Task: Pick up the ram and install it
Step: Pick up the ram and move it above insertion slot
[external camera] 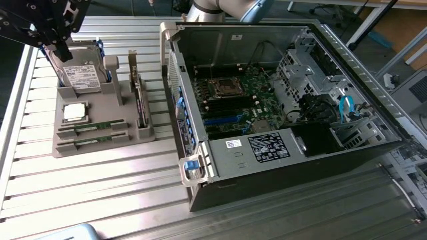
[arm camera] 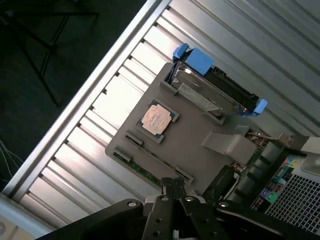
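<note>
Two ram sticks, thin green boards, lie in slots at the front of a grey holder: one ram stick behind the other ram stick. In the wrist view the nearer ram sits just past my fingertips, and the other ram runs alongside it. My gripper hangs shut and empty at the exterior view's upper left, well above the holder, over the hard drive end. Its black fingers meet at the gripper tip.
The holder also carries a hard drive in a blue caddy, a square silver CPU and an upright expansion card. An open computer case lies to the exterior view's right, motherboard with memory slots exposed. Ribbed metal tabletop all around.
</note>
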Motion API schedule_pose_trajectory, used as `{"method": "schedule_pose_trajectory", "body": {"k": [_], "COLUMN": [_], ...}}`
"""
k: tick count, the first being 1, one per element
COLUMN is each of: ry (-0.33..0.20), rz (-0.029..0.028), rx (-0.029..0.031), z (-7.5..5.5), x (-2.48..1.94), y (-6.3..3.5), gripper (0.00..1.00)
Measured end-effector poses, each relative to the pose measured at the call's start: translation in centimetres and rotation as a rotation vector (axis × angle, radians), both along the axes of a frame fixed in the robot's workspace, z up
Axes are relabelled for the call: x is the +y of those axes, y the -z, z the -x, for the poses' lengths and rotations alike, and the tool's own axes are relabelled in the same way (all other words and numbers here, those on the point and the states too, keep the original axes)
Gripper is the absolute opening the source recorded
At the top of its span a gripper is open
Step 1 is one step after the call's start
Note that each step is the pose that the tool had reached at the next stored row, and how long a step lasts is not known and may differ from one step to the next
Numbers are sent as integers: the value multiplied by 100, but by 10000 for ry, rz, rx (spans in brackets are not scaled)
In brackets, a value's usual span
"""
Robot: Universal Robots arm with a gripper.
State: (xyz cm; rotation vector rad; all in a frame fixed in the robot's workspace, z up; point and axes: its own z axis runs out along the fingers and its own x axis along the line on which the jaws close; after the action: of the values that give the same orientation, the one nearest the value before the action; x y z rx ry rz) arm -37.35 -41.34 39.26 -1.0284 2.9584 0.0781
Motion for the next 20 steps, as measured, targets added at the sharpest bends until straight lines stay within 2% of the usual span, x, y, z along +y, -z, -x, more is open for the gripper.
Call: {"method": "schedule_pose_trajectory", "body": {"k": [20], "ry": [-3356], "rz": [0], "rx": [0], "z": [0], "x": [0], "y": [0], "gripper": [11]}}
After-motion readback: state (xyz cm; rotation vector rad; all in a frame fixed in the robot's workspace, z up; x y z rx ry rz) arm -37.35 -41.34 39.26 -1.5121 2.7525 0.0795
